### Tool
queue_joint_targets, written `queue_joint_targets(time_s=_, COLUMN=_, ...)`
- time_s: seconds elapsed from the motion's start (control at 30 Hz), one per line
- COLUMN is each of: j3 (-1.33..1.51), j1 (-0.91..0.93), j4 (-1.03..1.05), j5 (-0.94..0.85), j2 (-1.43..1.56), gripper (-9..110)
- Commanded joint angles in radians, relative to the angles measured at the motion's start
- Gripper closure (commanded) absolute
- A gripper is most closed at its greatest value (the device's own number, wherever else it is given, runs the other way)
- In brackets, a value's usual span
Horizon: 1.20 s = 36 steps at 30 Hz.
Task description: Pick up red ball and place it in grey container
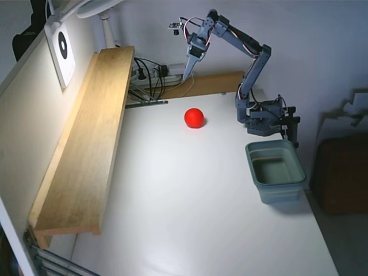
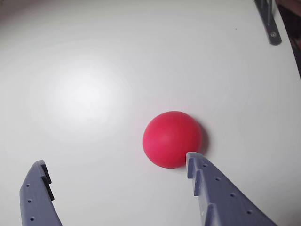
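In the fixed view, a long wooden shelf (image 1: pixel 86 144) runs down the left side of the frame beside the white desk (image 1: pixel 190 218). The red ball (image 1: pixel 194 117) sits on the desk just above the middle of the frame, in the open and touching nothing. The gripper (image 1: pixel 188 73) hangs above it and a little to the upper left, clear of the desk, pointing down. Right of that, the arm (image 1: pixel 244 49) arches up from its base at the right edge of the desk and reaches over to the left, elbow high and wrist bent downward. The grey container (image 1: pixel 276 171) stands at the far right, below the base and well apart from the ball; it looks empty.

In the wrist view the gripper (image 2: pixel 117 176) is spread wide, one finger at the lower left, the other at the lower right. The ball (image 2: pixel 172 139) lies just right of centre, off toward the right finger rather than midway in the gap, with that fingertip overlapping its lower edge in the frame. A ball has no long axis, so the approach likely turns only on shifting toward the right finger's side and then dropping down
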Motion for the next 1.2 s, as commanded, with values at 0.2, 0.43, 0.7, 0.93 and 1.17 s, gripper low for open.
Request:
queue_joint_targets(time_s=0.2, j3=0.011, j1=0.112, j4=0.006, j5=0.003, j2=0.029, gripper=63)
queue_joint_targets(time_s=0.43, j3=0.011, j1=0.136, j4=0.006, j5=0.003, j2=0.029, gripper=63)
queue_joint_targets(time_s=0.7, j3=0.011, j1=0.136, j4=0.006, j5=0.003, j2=0.029, gripper=63)
queue_joint_targets(time_s=0.93, j3=0.007, j1=0.136, j4=0.006, j5=0.003, j2=0.018, gripper=63)
queue_joint_targets(time_s=1.17, j3=-0.044, j1=0.136, j4=-0.007, j5=0.003, j2=-0.103, gripper=63)
